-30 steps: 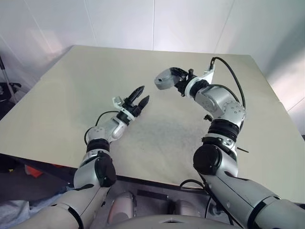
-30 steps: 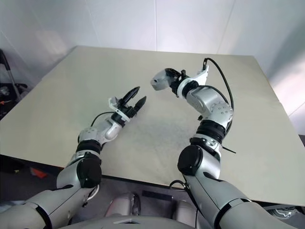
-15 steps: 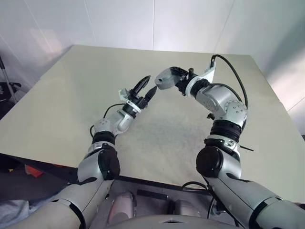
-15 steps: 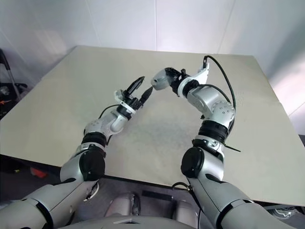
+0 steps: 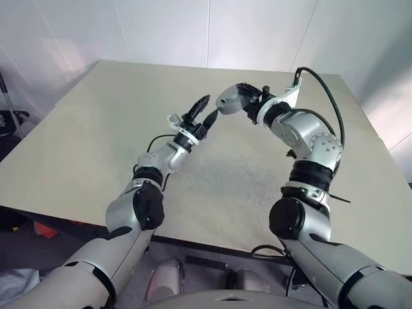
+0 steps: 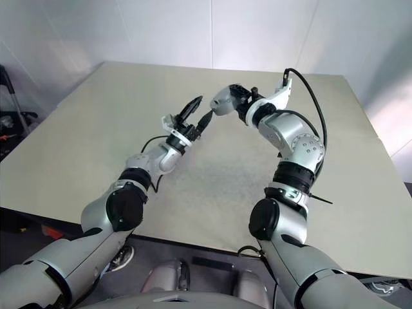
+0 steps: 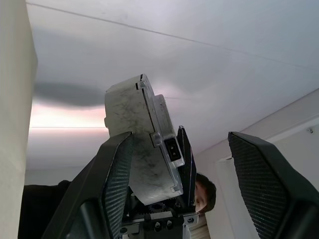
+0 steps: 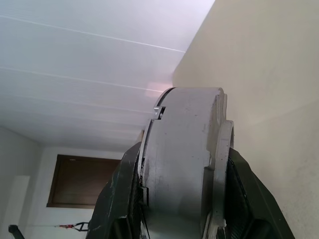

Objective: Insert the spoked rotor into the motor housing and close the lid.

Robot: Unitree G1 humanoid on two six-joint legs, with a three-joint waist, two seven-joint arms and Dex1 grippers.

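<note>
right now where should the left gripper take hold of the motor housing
On the grey outer wall, coming from the free end facing the left gripper. The motor housing is held on edge above the table by the right gripper, whose fingers already cover its flat faces.

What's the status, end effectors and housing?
Right end effector shut on motor housing, held above table. Left end effector open, empty, tips beside housing. Nothing in the way.

We see silver-grey arm shells with black joint bands at elbow and wrist. The left gripper [image 5: 202, 111] and right gripper [image 5: 241, 98] each carry two black fingers [image 7: 117, 184], cross-hatched on their inner faces. White brackets sit behind both grippers; from the right gripper's bracket a black cable arcs back along the forearm.
</note>
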